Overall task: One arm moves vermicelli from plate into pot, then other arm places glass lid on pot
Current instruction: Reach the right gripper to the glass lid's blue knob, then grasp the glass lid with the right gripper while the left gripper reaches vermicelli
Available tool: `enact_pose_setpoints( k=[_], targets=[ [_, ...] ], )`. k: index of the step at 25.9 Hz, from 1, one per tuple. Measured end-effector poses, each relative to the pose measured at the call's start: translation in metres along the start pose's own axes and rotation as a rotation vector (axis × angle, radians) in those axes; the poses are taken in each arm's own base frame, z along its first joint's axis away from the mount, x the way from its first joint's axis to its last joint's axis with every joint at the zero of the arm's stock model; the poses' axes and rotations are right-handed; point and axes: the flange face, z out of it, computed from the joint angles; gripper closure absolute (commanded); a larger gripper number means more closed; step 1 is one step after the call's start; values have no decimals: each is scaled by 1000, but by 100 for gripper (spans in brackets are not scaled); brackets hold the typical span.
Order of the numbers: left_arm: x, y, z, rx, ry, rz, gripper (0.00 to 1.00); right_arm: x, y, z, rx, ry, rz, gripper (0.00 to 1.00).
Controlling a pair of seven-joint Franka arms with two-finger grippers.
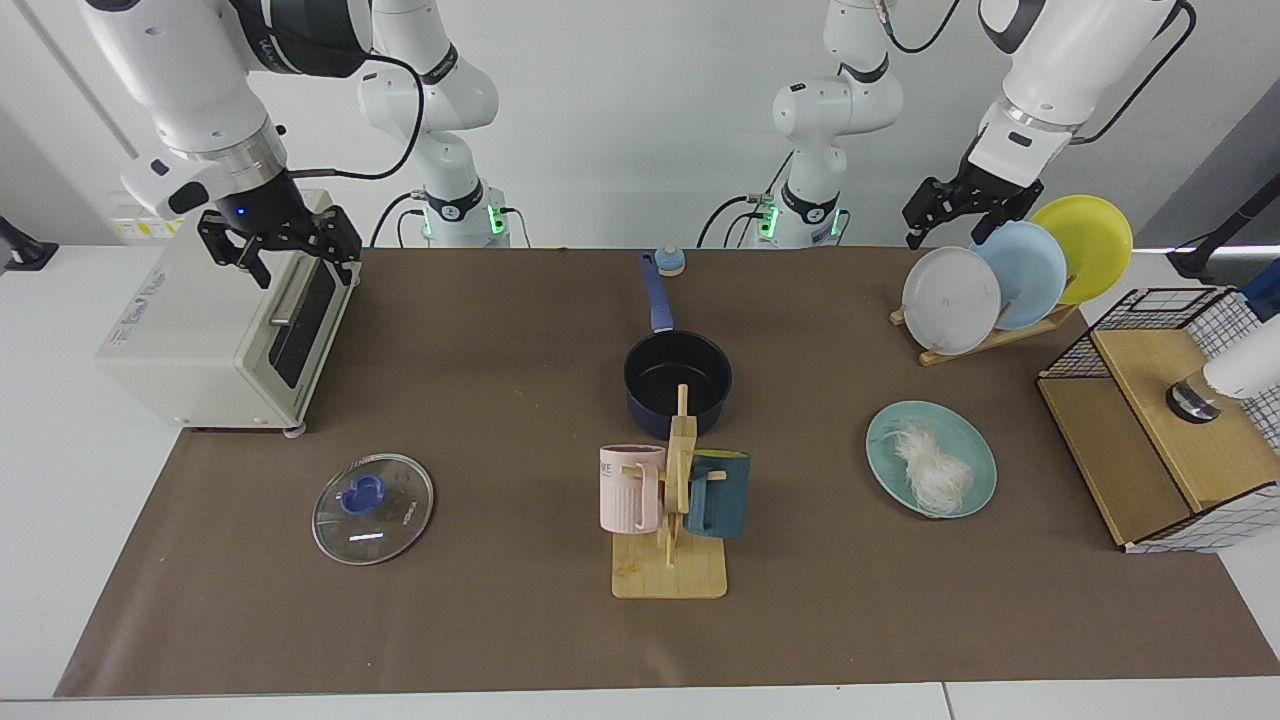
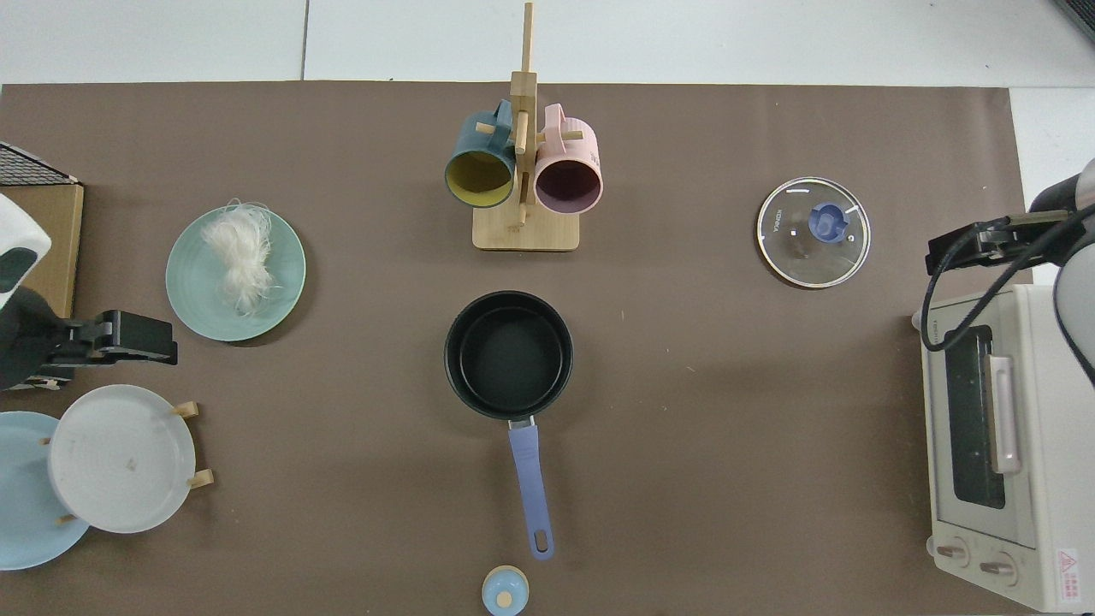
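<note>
Meanwhile, white tangled vermicelli on teal plate; both grippers' jaws spread, empty.

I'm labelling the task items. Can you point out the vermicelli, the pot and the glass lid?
vermicelli point(image 2: 240, 254): top view, middle of the tangle.
pot point(image 2: 508, 356): top view, black inside floor.
glass lid point(image 1: 361, 495): facing view, blue knob.

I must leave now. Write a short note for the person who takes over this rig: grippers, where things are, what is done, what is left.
Left gripper: open, empty, above the plate rack.
Right gripper: open, empty, over the toaster oven.
Vermicelli lies on the teal plate. Pot stands empty mid-table. Glass lid lies flat on the mat, apart from the pot.
Done: nothing.
Left: move vermicelli into pot, then set lid on pot.
</note>
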Motion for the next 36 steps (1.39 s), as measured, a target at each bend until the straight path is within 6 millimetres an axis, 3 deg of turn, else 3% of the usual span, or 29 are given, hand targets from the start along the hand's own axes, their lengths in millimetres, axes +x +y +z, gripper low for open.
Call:
enact_pose_setpoints(
  k=[13, 28, 36],
  targets=[
    [0, 0, 0, 0, 0, 0, 0, 53, -8, 85, 24, 9, -1, 0],
    [0, 0, 0, 0, 0, 0, 0, 97, -11, 185, 9, 44, -1, 0],
    [0, 0, 0, 0, 0, 0, 0, 105, -14, 210, 13, 58, 0, 0]
  ],
)
